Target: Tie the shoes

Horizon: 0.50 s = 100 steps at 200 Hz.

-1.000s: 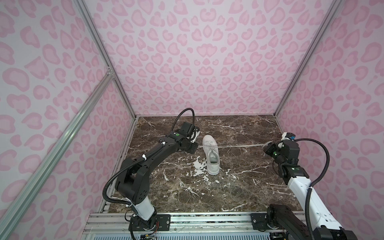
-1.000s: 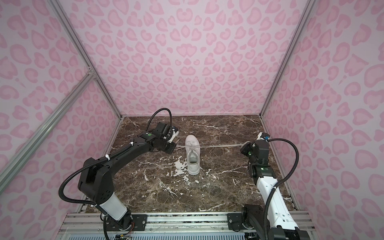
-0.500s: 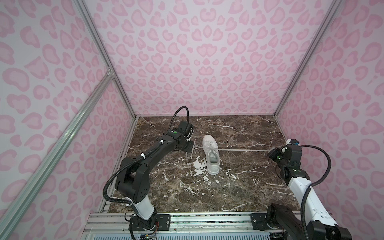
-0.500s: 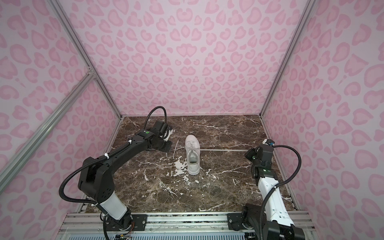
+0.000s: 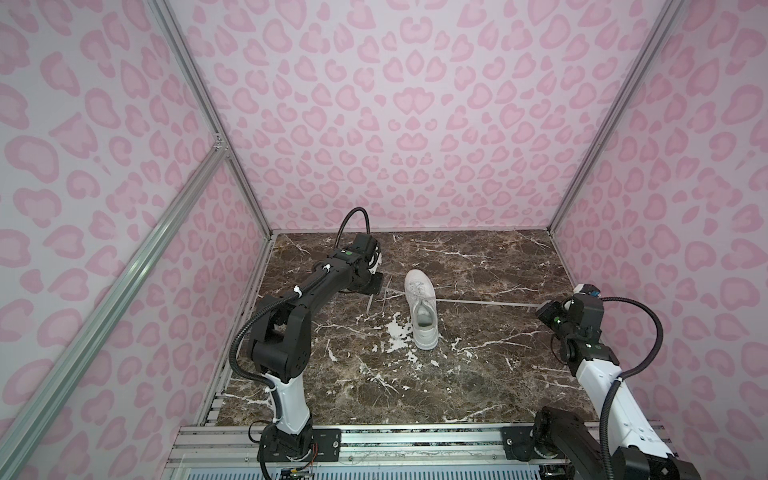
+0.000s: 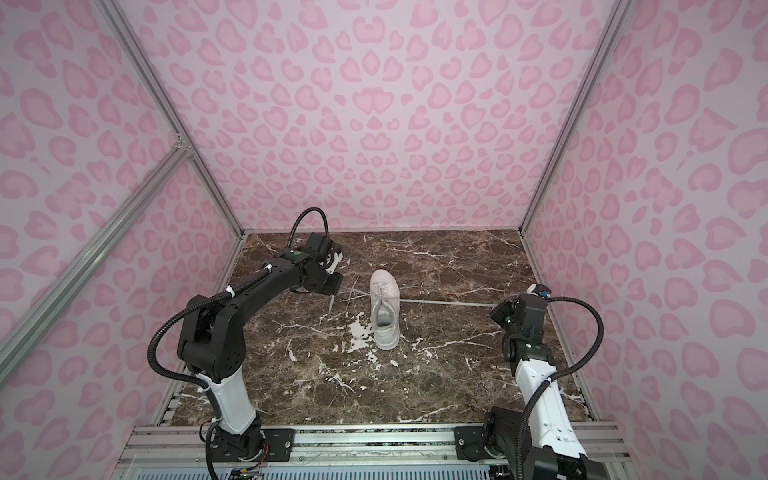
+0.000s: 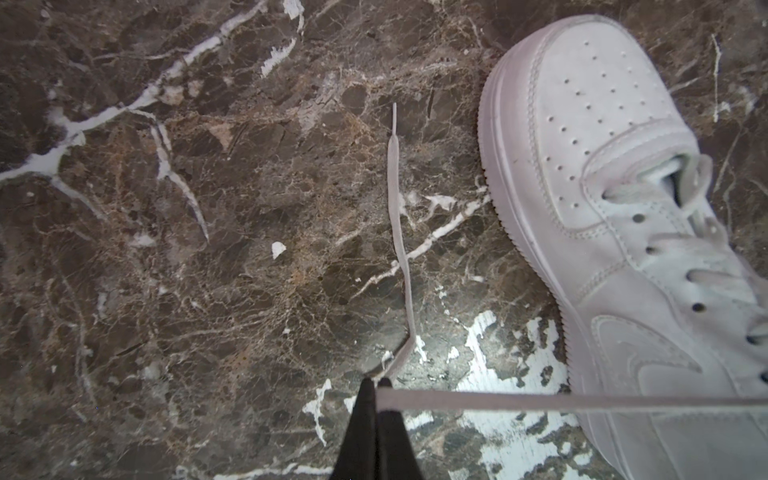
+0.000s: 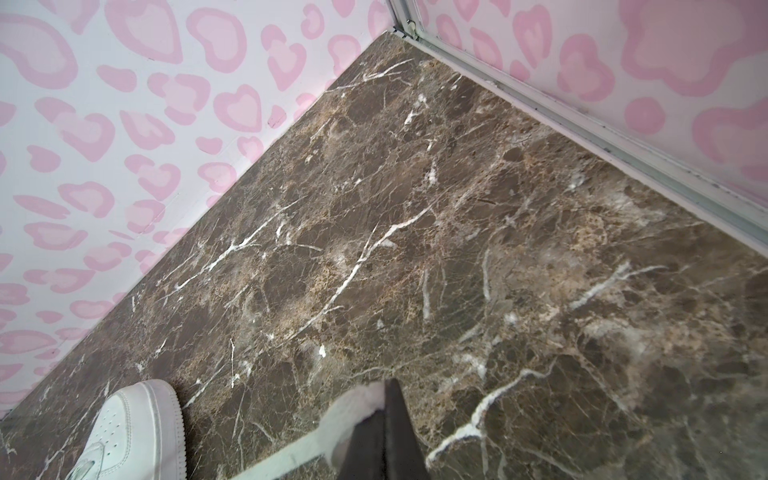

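While left fingers (image 7: pixel 360 428), right fingers (image 8: pixel 400 428) pinch laces (image 7: pixel 540 402), sneaker (image 5: pixel 422 309) stands between.

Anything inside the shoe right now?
Through the opening of the shoe only pale lining shows in both top views; no object is visible. The toe end inside is hidden under the laces.

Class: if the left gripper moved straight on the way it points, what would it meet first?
Probably the marble tabletop, where the loose lace tail lies ahead of the left gripper; the sneaker sits aside. Depth is unclear.
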Each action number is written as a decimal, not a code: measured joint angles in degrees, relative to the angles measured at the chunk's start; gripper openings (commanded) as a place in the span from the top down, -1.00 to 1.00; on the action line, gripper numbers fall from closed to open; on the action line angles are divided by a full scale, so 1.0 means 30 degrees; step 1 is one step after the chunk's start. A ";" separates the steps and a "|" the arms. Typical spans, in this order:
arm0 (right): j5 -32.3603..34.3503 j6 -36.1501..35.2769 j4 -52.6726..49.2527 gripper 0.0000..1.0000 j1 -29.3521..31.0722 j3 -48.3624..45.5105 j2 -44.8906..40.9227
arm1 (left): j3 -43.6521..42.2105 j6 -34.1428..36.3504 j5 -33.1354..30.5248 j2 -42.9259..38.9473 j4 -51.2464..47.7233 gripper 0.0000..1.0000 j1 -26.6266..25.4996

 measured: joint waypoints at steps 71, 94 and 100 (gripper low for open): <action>0.0226 0.0743 -0.0138 0.99 -0.0495 -0.0874 -0.0146 | 0.0918 0.0029 0.0925 0.1596 -0.0087 0.93 0.0350; -0.0015 0.0991 -0.0102 0.99 -0.0801 -0.0991 -0.0146 | 0.0984 -0.0015 0.1377 0.2011 -0.0087 0.93 0.0517; -0.0080 0.0991 -0.0087 0.99 -0.0874 -0.1027 -0.0146 | 0.1144 -0.0015 0.1545 0.2259 -0.0138 0.93 0.0554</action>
